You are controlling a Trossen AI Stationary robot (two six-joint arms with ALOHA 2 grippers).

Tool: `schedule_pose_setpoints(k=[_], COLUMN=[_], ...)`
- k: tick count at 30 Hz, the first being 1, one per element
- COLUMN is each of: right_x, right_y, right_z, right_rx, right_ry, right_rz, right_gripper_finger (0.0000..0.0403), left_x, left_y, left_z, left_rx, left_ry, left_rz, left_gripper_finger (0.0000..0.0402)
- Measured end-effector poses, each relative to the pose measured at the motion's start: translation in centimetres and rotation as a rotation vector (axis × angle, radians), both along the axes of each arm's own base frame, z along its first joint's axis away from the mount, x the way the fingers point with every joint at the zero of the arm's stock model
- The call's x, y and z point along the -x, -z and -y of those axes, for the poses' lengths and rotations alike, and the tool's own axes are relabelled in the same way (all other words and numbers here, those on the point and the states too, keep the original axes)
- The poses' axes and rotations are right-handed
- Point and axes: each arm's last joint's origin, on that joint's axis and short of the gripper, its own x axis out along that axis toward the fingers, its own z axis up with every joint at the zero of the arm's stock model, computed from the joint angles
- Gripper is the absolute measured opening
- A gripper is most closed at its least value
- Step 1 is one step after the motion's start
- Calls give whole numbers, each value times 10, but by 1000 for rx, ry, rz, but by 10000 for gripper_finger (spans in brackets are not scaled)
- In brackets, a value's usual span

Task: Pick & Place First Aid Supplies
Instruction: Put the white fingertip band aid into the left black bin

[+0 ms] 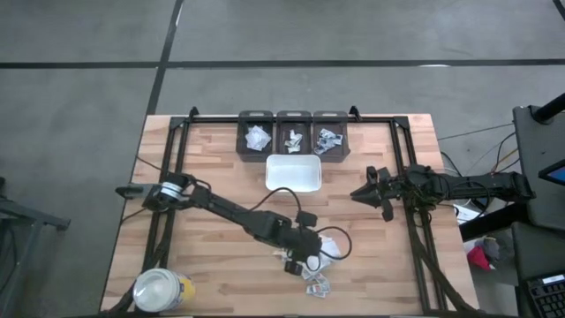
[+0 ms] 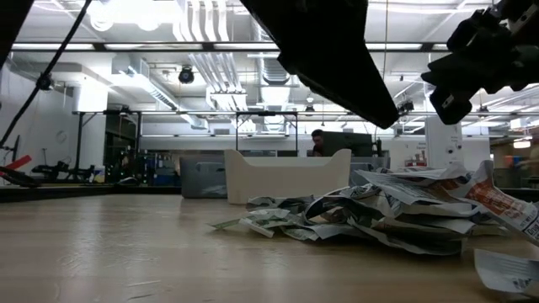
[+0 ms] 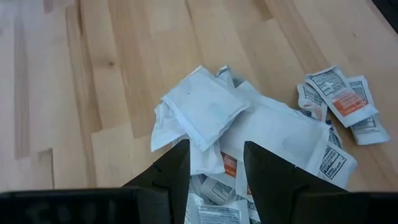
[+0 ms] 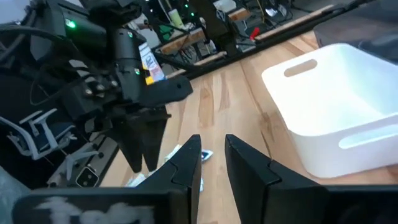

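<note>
Overhead, the left gripper (image 1: pixel 305 258) hangs over a heap of small packets (image 1: pixel 320 269) near the table's front edge, while the right gripper (image 1: pixel 364 193) waits beside the white tray (image 1: pixel 293 173), well apart from the heap. The tray looks empty and the three dark bins (image 1: pixel 293 132) behind it hold a few packets, so I judge most of the sorting remains.

From table height, the packets (image 2: pixel 396 215) lie crumpled and overlapping in front of the tray (image 2: pixel 286 175).

At the left wrist, the fingers (image 3: pixel 171 174) stand partly open, straddling the pile (image 3: pixel 249 134) and holding nothing; the packets are white with grey and orange-red print.

At the right wrist, the fingers (image 4: pixel 183 163) stand narrowly parted and empty.
</note>
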Motion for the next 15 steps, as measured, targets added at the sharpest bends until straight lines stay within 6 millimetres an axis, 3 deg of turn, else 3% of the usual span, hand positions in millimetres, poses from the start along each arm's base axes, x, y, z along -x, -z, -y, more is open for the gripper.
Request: schedule_pose_setpoints(k=[10,15], right_x=[0,0], right_y=[0,0], right_z=[0,0], right_rx=[0,1], right_ry=[0,1], right_rz=[0,-3], right_gripper_finger=[87,83], left_x=[-6,-14], left_y=[-4,13], left_z=[-1,1], left_rx=[-44,-31], left_ry=[62,67], left_rz=[86,71], left_gripper_finger=[145,145])
